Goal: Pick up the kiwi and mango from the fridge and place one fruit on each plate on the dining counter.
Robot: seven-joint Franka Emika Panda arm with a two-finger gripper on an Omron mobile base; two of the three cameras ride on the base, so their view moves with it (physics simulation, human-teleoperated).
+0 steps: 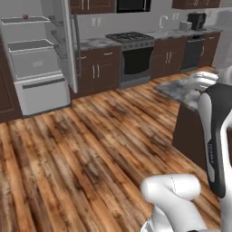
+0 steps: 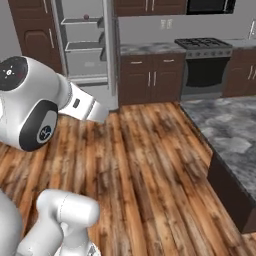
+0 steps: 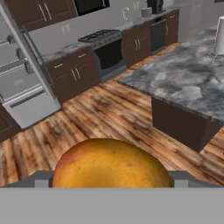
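Mango (image 3: pixel 111 164) sits right under my hand camera, big and orange, wedged between the gripper (image 3: pixel 111 180) fingers, which stand wide and clamp its sides. I'm carrying it above the wood floor (image 1: pixel 90 149). Fridge (image 1: pixel 38 68) stands open at far left, the dining counter (image 3: pixel 188 87) ahead on my right, grey marble top.

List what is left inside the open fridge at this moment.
Inside the fridge, one small dull red ball sits on the top shelf; the lower shelf looks bare. The closed bottom drawer hides its contents.
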